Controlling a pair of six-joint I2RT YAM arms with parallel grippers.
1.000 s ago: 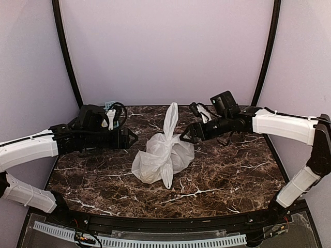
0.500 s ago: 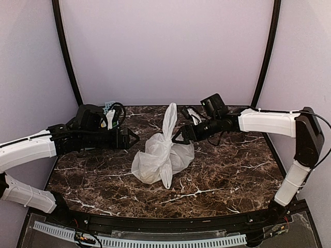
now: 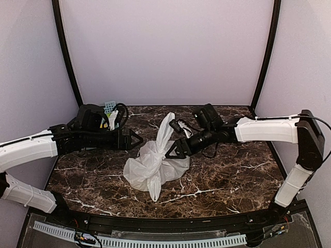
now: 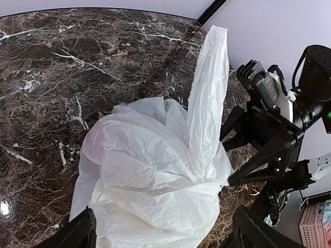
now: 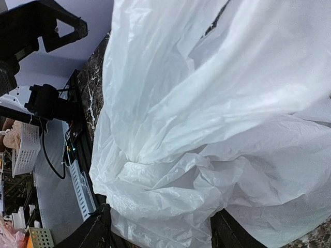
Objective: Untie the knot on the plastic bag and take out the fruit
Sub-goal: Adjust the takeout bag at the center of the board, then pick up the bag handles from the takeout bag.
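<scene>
Plastic bag [image 3: 153, 163] — thin, crinkly, white

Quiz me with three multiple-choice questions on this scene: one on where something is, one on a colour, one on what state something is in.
1. Where is the plastic bag?
A. In the middle of the table
B. At the table's front edge
C. Lifted clear into the air

2. What colour is the plastic bag?
A. Blue
B. White
C. Black

3. How does the left claw stand?
A. Clamped shut
B. Open
C. Out of sight

Answers: 1 A, it rests on the table at its centre; 2 B, the crinkly plastic is white all over; 3 B, its two fingers are spread well apart.
</scene>
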